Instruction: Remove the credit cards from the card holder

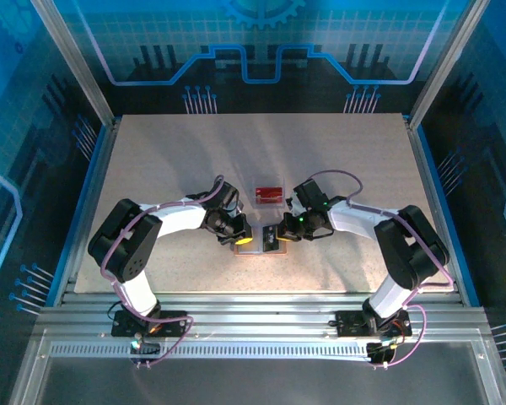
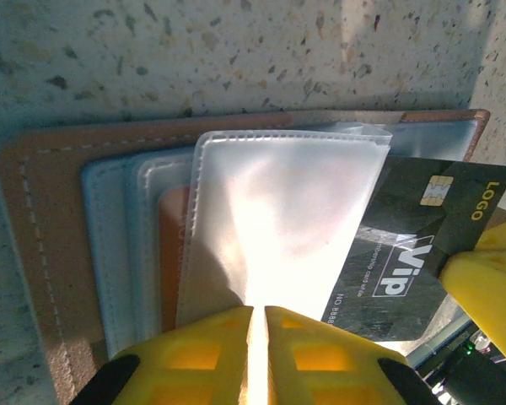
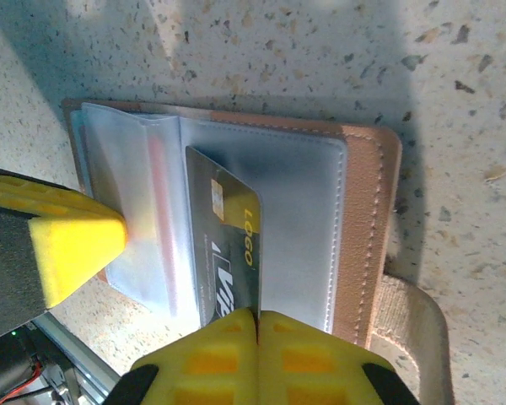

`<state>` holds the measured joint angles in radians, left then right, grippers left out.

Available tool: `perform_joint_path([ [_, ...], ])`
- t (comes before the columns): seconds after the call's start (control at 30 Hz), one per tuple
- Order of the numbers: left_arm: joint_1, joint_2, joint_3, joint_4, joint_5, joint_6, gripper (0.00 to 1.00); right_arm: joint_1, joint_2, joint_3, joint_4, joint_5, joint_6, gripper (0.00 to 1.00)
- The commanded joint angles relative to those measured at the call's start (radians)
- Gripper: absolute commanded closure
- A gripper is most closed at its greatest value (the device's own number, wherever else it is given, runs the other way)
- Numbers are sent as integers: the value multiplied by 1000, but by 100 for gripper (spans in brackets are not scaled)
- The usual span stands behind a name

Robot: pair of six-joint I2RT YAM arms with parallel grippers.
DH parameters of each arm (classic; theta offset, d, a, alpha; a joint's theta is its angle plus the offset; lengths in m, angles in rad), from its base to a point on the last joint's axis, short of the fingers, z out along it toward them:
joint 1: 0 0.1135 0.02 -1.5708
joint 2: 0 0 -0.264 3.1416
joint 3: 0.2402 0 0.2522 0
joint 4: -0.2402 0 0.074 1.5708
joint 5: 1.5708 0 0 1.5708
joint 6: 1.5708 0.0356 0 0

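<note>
Two hands meet over one wallet at the middle of the desk, and the coming move turns on the line between them. The right hand has its yellow fingers pressed together on the black card, pinching the long edge that sticks out. From that pinch the card's short axis runs away from the hand and in under the clear sleeve, where its far long edge looks tucked. The chip and the word LOGO are outside the plastic.

Opposite, the left hand is closed thin on the free edge of that sleeve, holding it up off the card holder. The holder lies open and flat on the desk, a brown rim around pale pockets. An orange card sits in a pocket beneath the sleeve, and a red card shows through the plastic.

From above, the holder lies between the two hands, the left hand on its left and the right hand on its right. Another red card lies on the desk just beyond it. The black card's free edge is on the right arm's side. I judge the pull should go straight back across the card's width, away from the left hand, with the left hand's pinch as the anchor.
</note>
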<state>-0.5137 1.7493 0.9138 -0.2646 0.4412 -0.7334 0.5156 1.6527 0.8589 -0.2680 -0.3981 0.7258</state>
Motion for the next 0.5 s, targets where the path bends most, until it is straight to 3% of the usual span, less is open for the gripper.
perform_joint_path([
  [0.0, 1, -14, -13, -33, -22, -16, 87, -10, -12, -16, 30, -28, 29, 95],
  [0.17, 1, -23, -7, -36, -18, -15, 87, -9, -8, -48, 115, -75, 83, 90],
  [0.47, 0, -45, 3, -57, -18, -11, 87, 5, -28, -63, 106, -73, 98, 87],
])
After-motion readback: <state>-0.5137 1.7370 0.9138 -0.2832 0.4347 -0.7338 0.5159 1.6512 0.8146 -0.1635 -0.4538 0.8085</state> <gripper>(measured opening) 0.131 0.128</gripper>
